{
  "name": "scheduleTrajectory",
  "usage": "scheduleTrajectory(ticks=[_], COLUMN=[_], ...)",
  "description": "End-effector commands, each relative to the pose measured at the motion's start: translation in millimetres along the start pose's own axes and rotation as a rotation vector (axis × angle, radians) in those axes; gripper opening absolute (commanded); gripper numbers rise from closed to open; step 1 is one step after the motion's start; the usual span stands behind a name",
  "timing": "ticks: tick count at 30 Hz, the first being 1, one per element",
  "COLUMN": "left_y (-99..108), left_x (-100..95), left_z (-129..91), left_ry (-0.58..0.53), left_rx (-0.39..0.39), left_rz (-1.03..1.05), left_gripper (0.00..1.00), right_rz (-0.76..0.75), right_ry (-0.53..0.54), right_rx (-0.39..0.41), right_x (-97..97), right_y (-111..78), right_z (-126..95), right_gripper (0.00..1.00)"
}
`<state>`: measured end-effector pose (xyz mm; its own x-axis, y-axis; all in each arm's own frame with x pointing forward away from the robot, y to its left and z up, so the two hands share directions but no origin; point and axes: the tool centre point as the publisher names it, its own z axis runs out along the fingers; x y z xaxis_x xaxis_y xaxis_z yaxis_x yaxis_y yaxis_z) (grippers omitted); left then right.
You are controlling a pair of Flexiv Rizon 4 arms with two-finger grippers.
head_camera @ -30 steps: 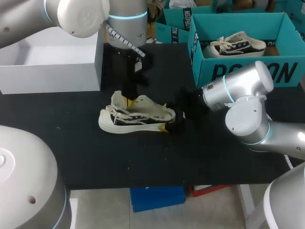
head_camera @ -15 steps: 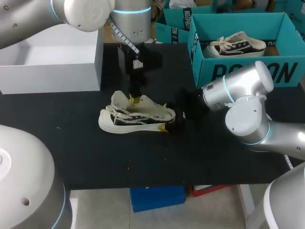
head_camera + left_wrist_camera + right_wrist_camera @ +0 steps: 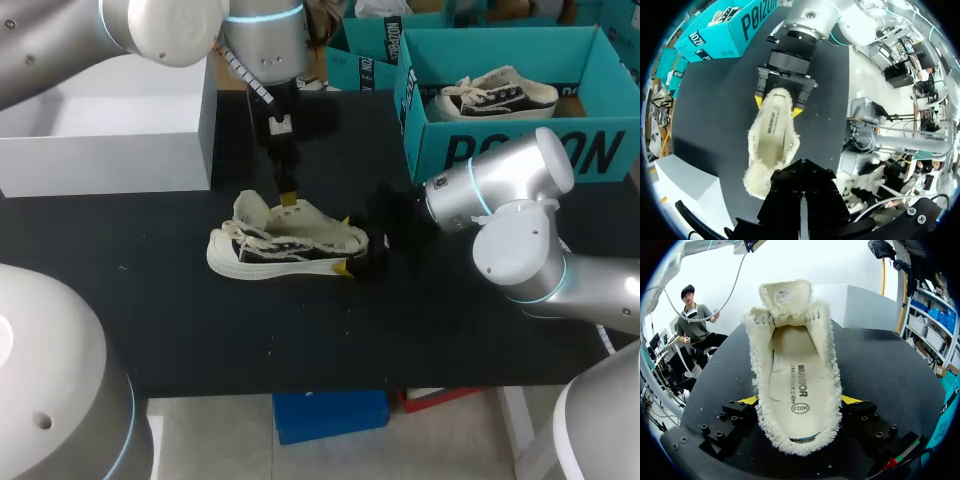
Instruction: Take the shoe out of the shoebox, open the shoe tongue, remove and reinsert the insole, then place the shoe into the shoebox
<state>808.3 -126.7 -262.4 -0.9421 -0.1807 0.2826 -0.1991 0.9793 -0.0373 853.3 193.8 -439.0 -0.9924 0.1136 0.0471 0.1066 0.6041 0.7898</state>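
The shoe (image 3: 285, 245) lay out of the shoebox (image 3: 445, 148) on the table (image 3: 200, 320), heel clamped by the right gripper (image 3: 799, 400), tongue (image 3: 786, 297) opened, insole (image 3: 795, 375) not yet removed, while the left gripper (image 3: 288, 200) hovered above, fingers together.

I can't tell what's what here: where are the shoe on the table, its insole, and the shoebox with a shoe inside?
shoe (image 3: 280, 250), head view, its side wall.
insole (image 3: 797, 390), right wrist view, its printed middle.
shoebox (image 3: 600, 140), head view, its front wall.
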Motion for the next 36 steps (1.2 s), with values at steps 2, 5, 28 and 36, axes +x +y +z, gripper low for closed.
scheduleTrajectory(ticks=[2,5,28,36], left_y=[-6,-7,-5,-5], left_x=[-14.7,-22.2,-45.4,-45.4], left_z=[13,21,58,58], left_ry=[0.027,0.037,0.083,0.083], left_rx=[0.002,0.017,0.002,0.002], left_rz=[0.003,0.01,-0.002,-0.002], left_gripper=[0.0,0.0,0.0,0.0], right_rz=[0.001,0.001,0.001,0.001], right_ry=[-0.002,-0.002,-0.002,-0.002], right_rx=[0.0,0.0,0.0,0.0], right_x=[-1.2,-1.2,-1.2,-1.2], right_y=[-1.4,-1.4,-1.4,-1.4], right_z=[2,2,2,2], right_gripper=[0.0,0.0,0.0,0.0])
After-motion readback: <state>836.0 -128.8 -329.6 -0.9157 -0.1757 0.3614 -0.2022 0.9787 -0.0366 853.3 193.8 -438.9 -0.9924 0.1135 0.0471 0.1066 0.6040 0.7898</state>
